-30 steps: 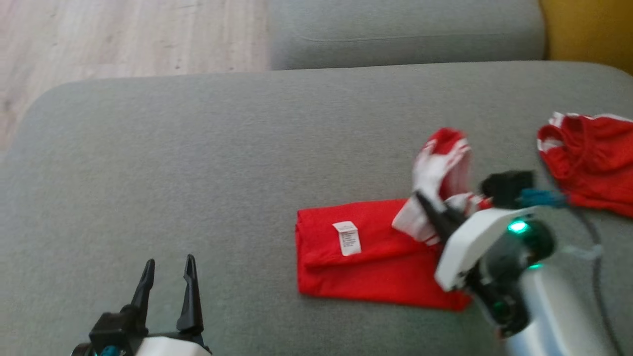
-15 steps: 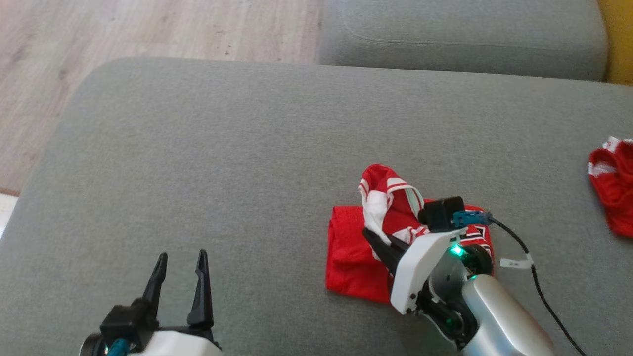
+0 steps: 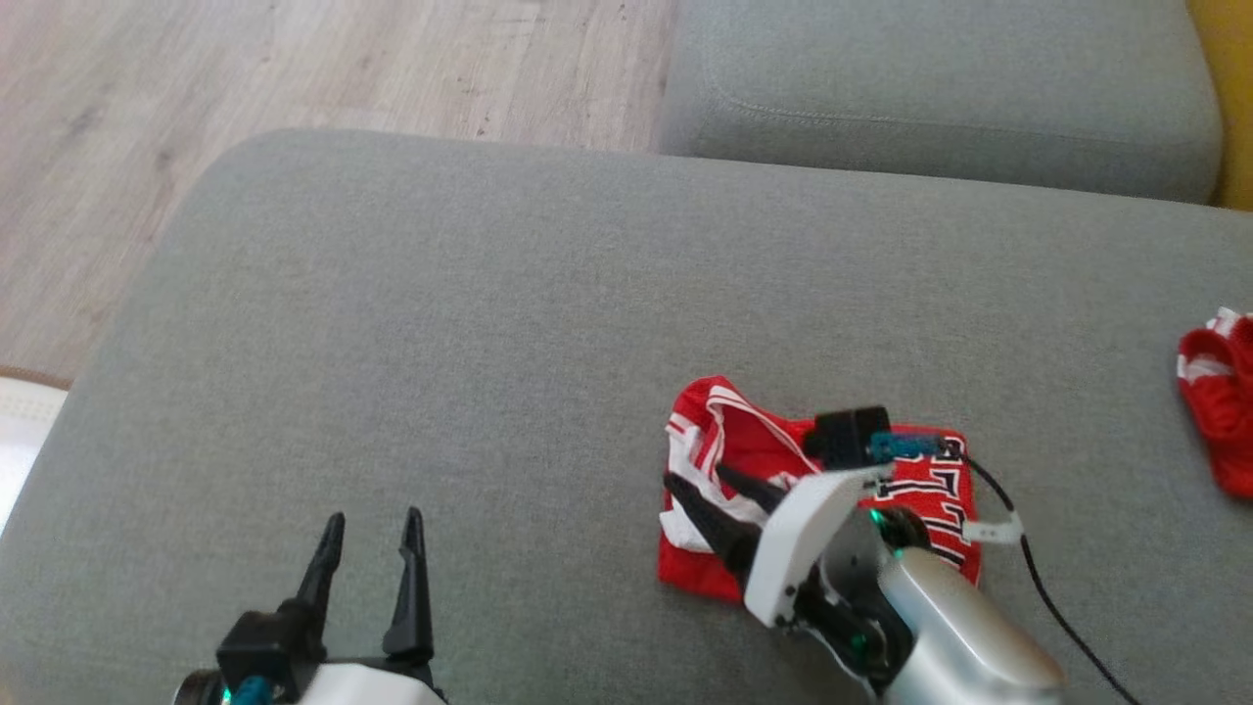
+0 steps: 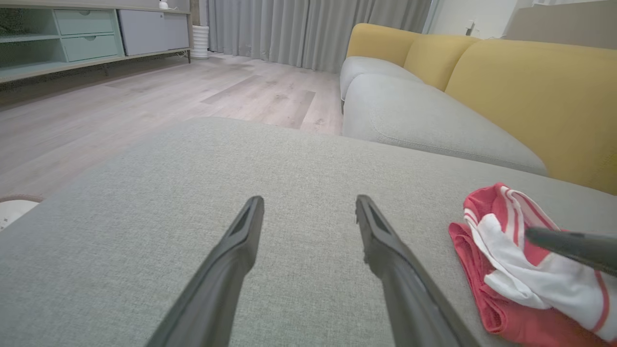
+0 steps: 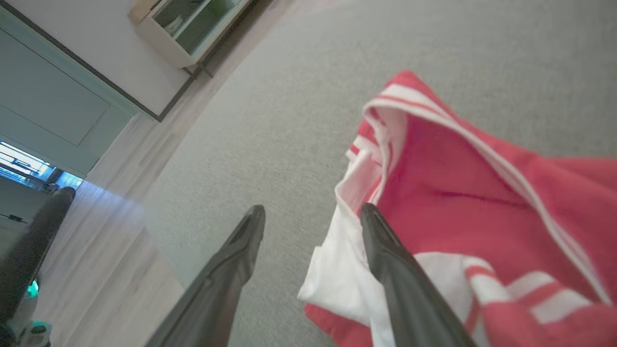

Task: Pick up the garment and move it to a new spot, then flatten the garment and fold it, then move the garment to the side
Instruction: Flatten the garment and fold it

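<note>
The right gripper (image 3: pixel 697 477), fingers apart, is down in the folded garment (image 3: pixel 930 485) — lifting it straight off could snag the cloth; left gripper (image 3: pixel 375 514) fingers apart too.

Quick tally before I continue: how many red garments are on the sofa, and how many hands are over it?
Red garments: 2, the red jersey under the right arm and a second red garment at the right edge.
Hands: 2, the left hand and the right hand.
Total: 4.
</note>
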Motion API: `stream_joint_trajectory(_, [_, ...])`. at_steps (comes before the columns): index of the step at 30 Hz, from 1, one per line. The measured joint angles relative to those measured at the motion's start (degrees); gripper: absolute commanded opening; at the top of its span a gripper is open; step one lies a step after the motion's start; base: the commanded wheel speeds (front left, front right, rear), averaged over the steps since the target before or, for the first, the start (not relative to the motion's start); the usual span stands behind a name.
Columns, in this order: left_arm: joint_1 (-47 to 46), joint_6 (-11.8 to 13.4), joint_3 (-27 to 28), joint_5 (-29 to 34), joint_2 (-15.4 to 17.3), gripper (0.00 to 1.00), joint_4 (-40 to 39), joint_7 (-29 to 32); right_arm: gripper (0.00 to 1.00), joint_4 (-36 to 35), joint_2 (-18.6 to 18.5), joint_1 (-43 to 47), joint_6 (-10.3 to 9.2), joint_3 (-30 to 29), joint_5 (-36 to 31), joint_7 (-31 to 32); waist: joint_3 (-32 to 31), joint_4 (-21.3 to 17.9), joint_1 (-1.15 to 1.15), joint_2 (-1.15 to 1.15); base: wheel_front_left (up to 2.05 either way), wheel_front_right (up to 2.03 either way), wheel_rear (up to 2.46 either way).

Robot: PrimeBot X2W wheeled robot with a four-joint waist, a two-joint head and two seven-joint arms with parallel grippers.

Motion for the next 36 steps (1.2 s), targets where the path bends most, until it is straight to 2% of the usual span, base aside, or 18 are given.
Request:
stream_joint_trajectory(7, [0.1, 0.1, -0.7, 0.0, -0.2, 1.00, -0.1, 0.0, 1.00, -3.6, 0.0, -3.6, 0.00, 2.1, -0.4, -1.4, -1.0, -2.1, 0.00, 0.00, 0.00, 0.00, 0.00])
stream_joint_trajectory(13, [0.1, 0.1, -0.7, 0.0, -0.2, 1.00, -0.1, 0.0, 1.00, -6.5, 0.0, -3.6, 0.00, -0.7, -4.9, -2.6, -1.5, -3.8, 0.00, 0.00, 0.00, 0.00, 0.00])
stream_joint_trajectory(20, [0.1, 0.2, -1.0, 0.0, -0.2, 1.00, -1.0, 0.0, 1.00, -10.9, 0.0, -2.6, 0.00, -11.4, -14.8, -4.9, -1.9, -5.3, 0.00, 0.00, 0.00, 0.00, 0.00])
stream_joint_trajectory(28, [0.1, 0.1, -1.9, 0.5, -0.2, 1.00, -1.1, 0.2, 1.00, -17.6, 0.0, 6.1, 0.00, -24.2, -25.1, -8.7, -1.9, -6.6, 0.00, 0.00, 0.00, 0.00, 0.00])
stream_joint_trajectory(33, [0.0, 0.1, -2.4, 0.5, -0.4, 1.00, -1.0, 0.2, 1.00, -22.3, 0.3, 11.5, 0.00, -29.3, -32.3, -12.2, -2.2, -7.5, 0.00, 0.00, 0.00, 0.00, 0.00])
stream_joint_trajectory(36, [0.0, 0.0, -2.5, 0.5, -0.6, 1.00, -0.5, 0.2, 1.00, -24.9, 0.7, 14.9, 0.00, -31.6, -33.6, -14.4, -2.4, -7.9, 0.00, 0.00, 0.00, 0.00, 0.00])
